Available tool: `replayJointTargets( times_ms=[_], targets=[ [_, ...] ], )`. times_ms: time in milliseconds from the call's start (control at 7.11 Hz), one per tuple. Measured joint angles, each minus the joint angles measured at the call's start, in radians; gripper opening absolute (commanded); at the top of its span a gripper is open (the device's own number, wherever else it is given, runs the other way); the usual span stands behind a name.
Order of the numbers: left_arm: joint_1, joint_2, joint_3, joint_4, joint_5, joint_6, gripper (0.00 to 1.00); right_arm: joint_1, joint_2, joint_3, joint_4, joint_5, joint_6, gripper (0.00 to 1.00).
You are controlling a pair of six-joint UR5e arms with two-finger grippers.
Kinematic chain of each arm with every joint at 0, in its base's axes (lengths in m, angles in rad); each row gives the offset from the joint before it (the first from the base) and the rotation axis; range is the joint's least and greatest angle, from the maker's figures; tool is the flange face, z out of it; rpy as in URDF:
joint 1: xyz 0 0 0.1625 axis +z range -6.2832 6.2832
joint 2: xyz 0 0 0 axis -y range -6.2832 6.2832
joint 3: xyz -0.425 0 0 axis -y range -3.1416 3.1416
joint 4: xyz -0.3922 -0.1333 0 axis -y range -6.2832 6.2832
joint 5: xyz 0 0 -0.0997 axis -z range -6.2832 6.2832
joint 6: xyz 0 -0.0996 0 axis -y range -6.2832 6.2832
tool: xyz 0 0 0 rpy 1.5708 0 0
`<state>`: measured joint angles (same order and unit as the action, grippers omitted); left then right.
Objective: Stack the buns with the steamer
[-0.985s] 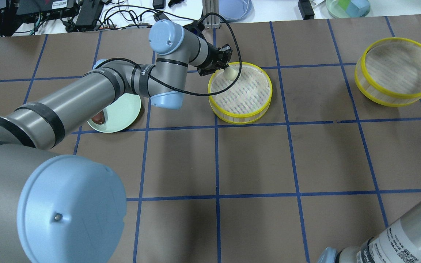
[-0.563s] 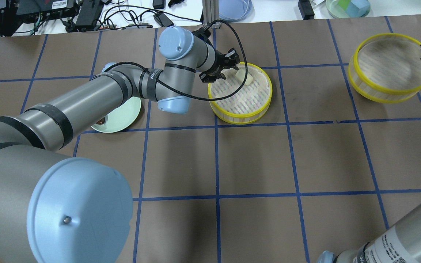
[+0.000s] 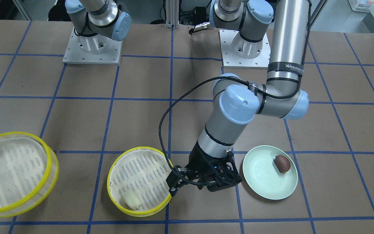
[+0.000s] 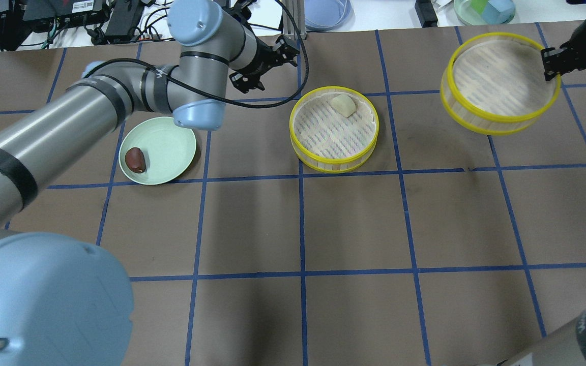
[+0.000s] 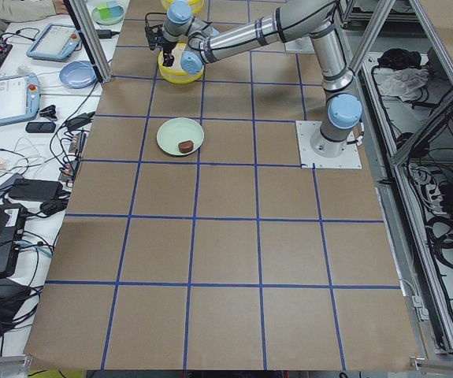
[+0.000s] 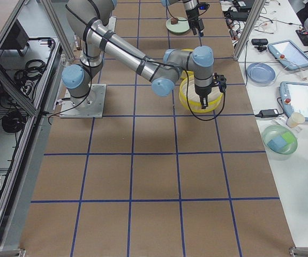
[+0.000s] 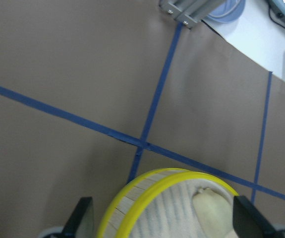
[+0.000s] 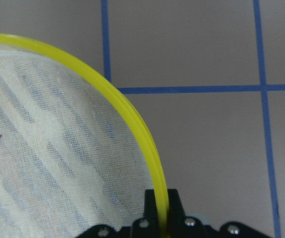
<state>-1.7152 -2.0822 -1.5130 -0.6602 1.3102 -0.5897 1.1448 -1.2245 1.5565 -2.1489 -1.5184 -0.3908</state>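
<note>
The cream bun [image 4: 343,105] lies at the far edge of the middle steamer tier [image 4: 333,165], also in the left wrist view, and at the near edge in the front view [image 3: 131,199]. My left gripper [image 4: 267,63] is open and empty, beside that tier on its left. The brown bun [image 4: 135,159] lies on the pale green plate [image 4: 171,147]. My right gripper [image 4: 550,63] is shut on the yellow rim of the second steamer tier [image 4: 476,119], which hangs tilted above the table; the right wrist view shows the jaws pinching the rim [image 8: 154,163].
A pale blue bowl [image 4: 326,12], a green dish with blocks [image 4: 484,10], an aluminium post [image 4: 290,20] and cables [image 4: 171,23] lie along the table's far edge. Blue tape lines grid the brown table.
My left gripper opened, left the cream bun in the middle tier and drew back to the left. My right gripper lifted the second tier and carried it leftward.
</note>
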Motion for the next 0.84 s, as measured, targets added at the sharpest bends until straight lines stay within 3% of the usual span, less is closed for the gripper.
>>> replayJointTargets(
  times_ms=[281, 563, 844],
  targets=[
    [0.111, 0.106, 0.000, -0.204, 0.022, 0.194, 1.00, 0.106, -0.028, 0.031, 0.001, 0.001, 0.135, 0.00],
    [0.227, 0.188, -0.009, -0.418, 0.145, 0.475, 1.00, 0.226, -0.031, 0.047, 0.001, 0.005, 0.297, 0.00],
    [0.325, 0.202, -0.037, -0.498, 0.245, 0.671, 1.00, 0.362, -0.030, 0.057, 0.008, 0.001, 0.474, 0.00]
  ],
)
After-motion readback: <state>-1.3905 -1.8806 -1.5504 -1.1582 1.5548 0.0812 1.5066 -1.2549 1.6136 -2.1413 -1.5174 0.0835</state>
